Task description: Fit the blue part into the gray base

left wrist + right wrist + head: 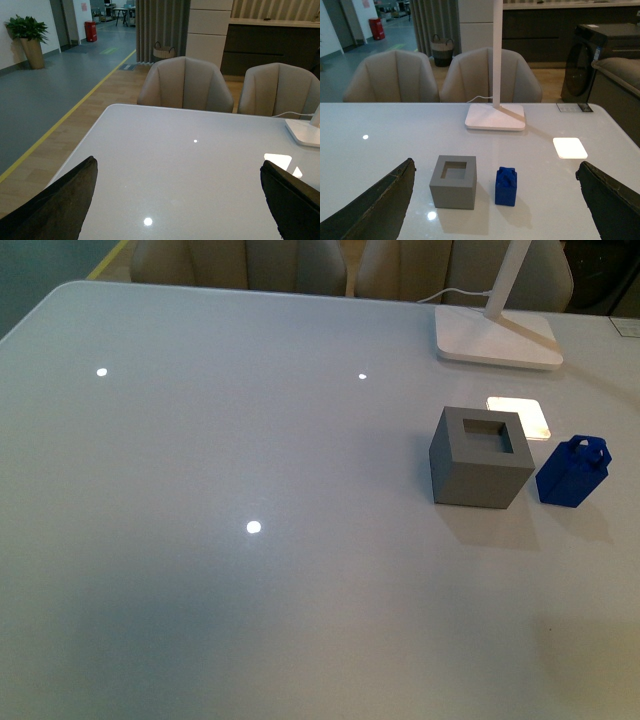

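Note:
The gray base (481,457) is a matte cube with a square hole in its top, standing on the white table at the right. The blue part (573,471) stands upright just right of it, a small gap between them, loop handle up. Both show in the right wrist view, the base (454,181) beside the blue part (506,186). My right gripper (495,210) is open and empty, short of both and above the table. My left gripper (179,205) is open and empty over bare table. Neither arm shows in the front view.
A white lamp base (497,338) with its slanted arm stands behind the cube at the table's far right, with a bright light patch (519,415) on the table below it. Beige chairs (185,85) line the far edge. The table's left edge (80,142) is near the left gripper.

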Controlling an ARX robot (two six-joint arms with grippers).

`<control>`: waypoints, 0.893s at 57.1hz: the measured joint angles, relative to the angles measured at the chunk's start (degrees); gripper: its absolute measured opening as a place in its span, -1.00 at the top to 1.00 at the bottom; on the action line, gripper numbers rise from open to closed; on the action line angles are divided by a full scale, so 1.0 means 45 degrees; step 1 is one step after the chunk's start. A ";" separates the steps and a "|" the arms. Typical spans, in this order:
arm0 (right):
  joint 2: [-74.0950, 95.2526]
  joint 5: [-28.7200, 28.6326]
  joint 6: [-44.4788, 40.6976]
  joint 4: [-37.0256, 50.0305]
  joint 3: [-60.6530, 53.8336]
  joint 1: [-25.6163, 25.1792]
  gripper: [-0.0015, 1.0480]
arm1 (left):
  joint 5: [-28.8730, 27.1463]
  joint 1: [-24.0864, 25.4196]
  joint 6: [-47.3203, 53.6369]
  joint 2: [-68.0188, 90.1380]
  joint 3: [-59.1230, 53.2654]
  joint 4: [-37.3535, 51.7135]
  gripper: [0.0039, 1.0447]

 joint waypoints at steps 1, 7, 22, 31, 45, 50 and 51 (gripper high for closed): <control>0.0000 0.0000 0.0000 0.0000 0.0000 0.0000 -0.83 | 0.0000 0.0000 0.0005 0.0000 0.0000 0.0000 -0.86; 0.0000 0.0000 0.0000 0.0000 0.0000 0.0000 -0.83 | 0.0000 0.0000 0.0000 0.0000 0.0000 0.0000 -0.86; 0.0000 0.0000 0.0000 0.0000 0.0000 0.0000 -0.83 | 0.0000 0.0000 0.0005 0.0000 0.0000 0.0000 -0.86; 0.0000 0.0000 0.0000 0.0000 0.0000 0.0000 -0.83 | 0.0000 0.0000 0.0000 0.0000 0.0000 0.0000 -0.86; 0.0005 -0.0010 0.0000 -0.0005 0.0005 0.0000 -0.83 | 0.0000 0.0000 0.0005 0.0000 0.0000 0.0000 -0.86; 0.1962 -0.1243 -0.0403 -0.3259 0.1389 -0.0087 -0.83 | 0.0000 0.0000 0.0005 0.0000 0.0000 0.0000 -0.86; 0.2613 -0.1404 -0.0447 -0.3866 0.1758 -0.0126 -0.83 | 0.0005 0.0000 0.0005 0.0000 0.0000 0.0000 -0.86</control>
